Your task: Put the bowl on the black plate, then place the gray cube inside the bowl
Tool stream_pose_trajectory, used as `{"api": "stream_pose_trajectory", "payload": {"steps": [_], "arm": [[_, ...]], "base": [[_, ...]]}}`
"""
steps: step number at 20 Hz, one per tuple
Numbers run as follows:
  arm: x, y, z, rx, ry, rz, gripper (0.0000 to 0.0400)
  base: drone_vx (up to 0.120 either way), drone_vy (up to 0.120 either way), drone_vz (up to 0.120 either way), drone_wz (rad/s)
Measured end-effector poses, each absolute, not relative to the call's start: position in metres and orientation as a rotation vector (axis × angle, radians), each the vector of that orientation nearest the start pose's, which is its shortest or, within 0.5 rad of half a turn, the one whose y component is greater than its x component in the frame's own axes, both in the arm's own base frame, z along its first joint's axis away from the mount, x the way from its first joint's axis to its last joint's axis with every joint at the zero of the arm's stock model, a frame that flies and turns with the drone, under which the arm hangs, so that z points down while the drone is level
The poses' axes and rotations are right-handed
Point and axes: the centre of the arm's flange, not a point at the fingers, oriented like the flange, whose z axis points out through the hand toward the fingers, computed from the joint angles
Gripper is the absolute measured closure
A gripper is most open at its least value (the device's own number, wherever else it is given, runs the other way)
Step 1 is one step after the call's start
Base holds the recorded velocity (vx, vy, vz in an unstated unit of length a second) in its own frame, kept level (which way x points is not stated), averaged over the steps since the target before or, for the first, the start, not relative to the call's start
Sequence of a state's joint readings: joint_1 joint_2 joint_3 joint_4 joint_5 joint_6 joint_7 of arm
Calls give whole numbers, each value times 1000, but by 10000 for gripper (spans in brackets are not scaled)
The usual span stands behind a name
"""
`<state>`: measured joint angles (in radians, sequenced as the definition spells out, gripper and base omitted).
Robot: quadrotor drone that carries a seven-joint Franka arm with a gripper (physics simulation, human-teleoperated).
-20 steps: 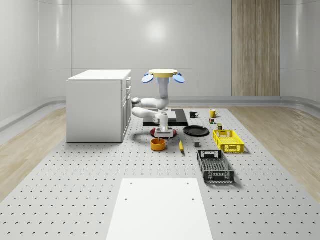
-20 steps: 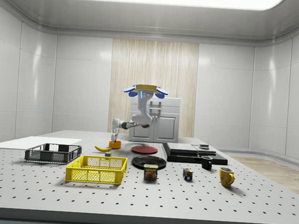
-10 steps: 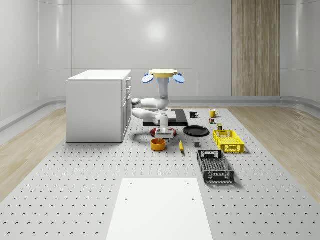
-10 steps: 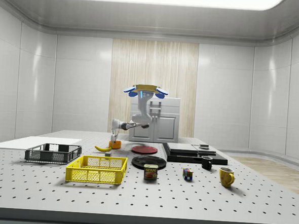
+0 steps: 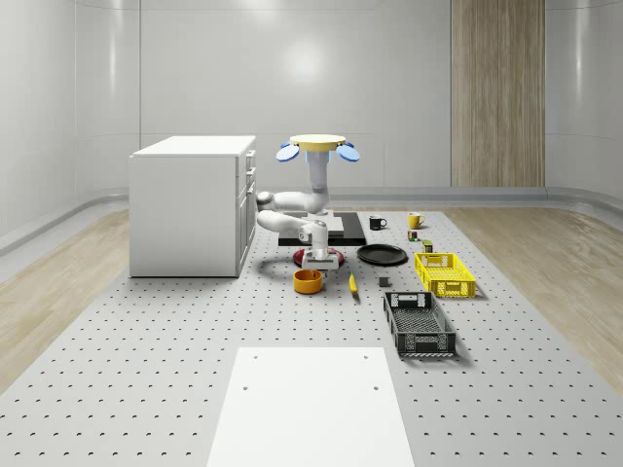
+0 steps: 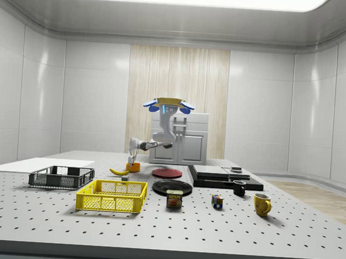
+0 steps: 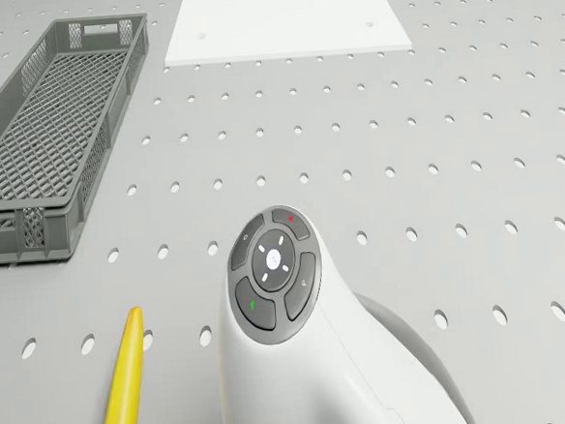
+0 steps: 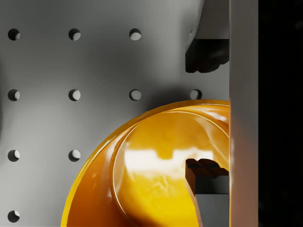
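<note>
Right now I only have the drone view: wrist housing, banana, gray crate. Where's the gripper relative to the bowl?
Observer: In the wrist view the gripper is open and straddles the orange bowl at its rim, one finger inside, one outside.
Operator: Bowl on the black plate yet?
Observer: No. It sits on the table, apart from the black plate, toward the whole-scene view's left.
Operator: Drone?
Observer: The drone hovers above the table, beside the white cabinet.

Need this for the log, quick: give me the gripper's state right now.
Gripper: open, holding nothing; one of its fingers is inside the orange bowl, the other outside its rim, straddling the wall.
</note>
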<state>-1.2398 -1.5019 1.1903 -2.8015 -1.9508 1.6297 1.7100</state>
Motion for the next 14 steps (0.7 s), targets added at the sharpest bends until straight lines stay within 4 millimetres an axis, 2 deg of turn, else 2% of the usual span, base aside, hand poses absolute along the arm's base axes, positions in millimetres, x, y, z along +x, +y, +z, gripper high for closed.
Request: {"api": "stream_pose_trajectory", "payload": {"steps": [2,5,9,14], "arm": [[314,-8,546,1,-2,786,227],[314,-8,546,1,-2,786,266],[314,-8,546,1,-2,786,287],[314,-8,546,0,-1,788,288]], "base": [[0,0,0,0],[0,0,0,0],[0,0,0,0],[0,0,0,0]]}}
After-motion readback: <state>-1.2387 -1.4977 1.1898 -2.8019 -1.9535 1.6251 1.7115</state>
